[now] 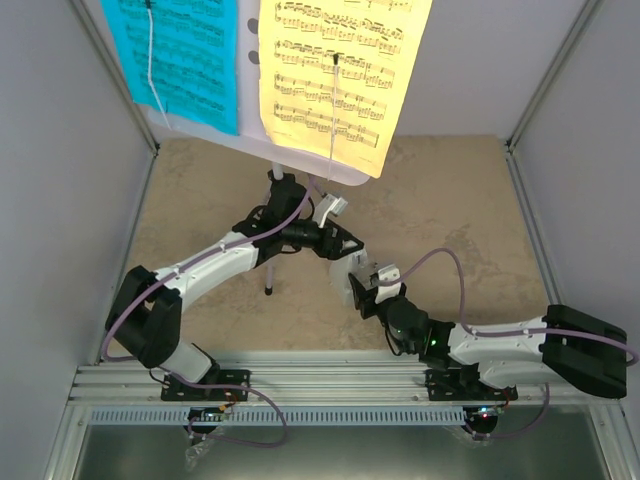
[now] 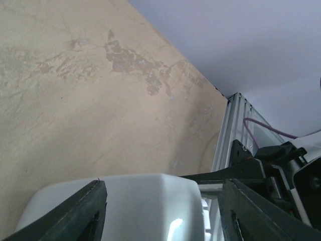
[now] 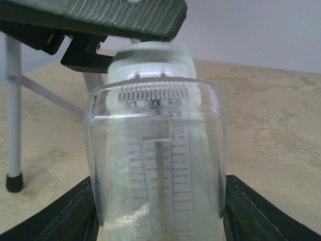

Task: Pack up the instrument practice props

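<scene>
While the right tool [image 3: 158,221] clamps the upright metronome [image 3: 156,150], the left tool [image 2: 163,201], jaws apart, straddles it from eleven o'clock.

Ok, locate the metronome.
Centre of the right wrist view: the metronome sits in the right pincer, the left pincer at its top, the stand leg to its left.

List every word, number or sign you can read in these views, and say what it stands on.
No text can be quoted; all of it is too small or blurred.
Cyan music sheet: printed staves and notes only, no legible words.
Yellow music sheet: staves and notes, any lettering too small to read.
Small grey pyramid metronome with a clear cover: a tempo scale with numerals, too blurred to read.
</scene>
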Action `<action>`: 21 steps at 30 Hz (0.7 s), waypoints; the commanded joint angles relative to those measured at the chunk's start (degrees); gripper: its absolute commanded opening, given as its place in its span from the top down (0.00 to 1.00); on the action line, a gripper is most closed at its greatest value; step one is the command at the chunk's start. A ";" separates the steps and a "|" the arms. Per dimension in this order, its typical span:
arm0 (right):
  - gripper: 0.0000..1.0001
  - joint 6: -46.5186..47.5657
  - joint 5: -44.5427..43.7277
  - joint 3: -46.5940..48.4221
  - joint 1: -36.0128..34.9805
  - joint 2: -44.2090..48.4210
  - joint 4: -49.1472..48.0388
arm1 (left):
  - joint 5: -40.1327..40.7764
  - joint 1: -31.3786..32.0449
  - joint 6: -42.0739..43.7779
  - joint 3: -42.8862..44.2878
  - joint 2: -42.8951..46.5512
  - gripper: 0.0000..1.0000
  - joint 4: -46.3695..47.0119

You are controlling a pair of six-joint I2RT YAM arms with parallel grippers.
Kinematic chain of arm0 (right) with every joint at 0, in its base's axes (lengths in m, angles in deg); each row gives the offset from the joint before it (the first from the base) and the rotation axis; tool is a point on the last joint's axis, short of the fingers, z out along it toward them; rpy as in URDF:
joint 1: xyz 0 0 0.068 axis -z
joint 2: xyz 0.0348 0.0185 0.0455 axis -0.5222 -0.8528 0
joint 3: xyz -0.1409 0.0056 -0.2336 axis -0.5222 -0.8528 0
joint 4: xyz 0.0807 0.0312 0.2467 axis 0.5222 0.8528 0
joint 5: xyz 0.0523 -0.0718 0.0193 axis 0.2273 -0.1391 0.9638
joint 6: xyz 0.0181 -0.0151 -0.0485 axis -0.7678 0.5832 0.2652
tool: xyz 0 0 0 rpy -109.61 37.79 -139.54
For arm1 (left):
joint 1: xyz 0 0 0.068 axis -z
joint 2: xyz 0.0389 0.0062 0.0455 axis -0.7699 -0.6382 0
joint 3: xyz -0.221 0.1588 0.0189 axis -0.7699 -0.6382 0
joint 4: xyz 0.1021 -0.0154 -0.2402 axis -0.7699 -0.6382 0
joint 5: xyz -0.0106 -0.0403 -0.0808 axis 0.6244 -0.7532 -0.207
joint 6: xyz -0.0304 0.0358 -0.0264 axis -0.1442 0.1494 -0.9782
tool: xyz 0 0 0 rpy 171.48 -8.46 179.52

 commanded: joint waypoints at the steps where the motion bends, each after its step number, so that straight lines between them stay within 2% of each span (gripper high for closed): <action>1: 0.54 -1.65 3.26 -3.18 -1.39 1.26 7.67 | 1.30 0.08 -0.70 -1.75 4.09 0.32 1.87; 10: 0.54 2.93 5.34 -1.65 -1.41 0.72 4.64 | 0.23 0.07 -1.51 -1.54 2.00 0.47 0.83; 21: 0.55 1.55 1.98 -0.59 -1.39 -2.30 2.15 | 0.46 0.12 -2.02 -1.32 1.55 0.56 0.54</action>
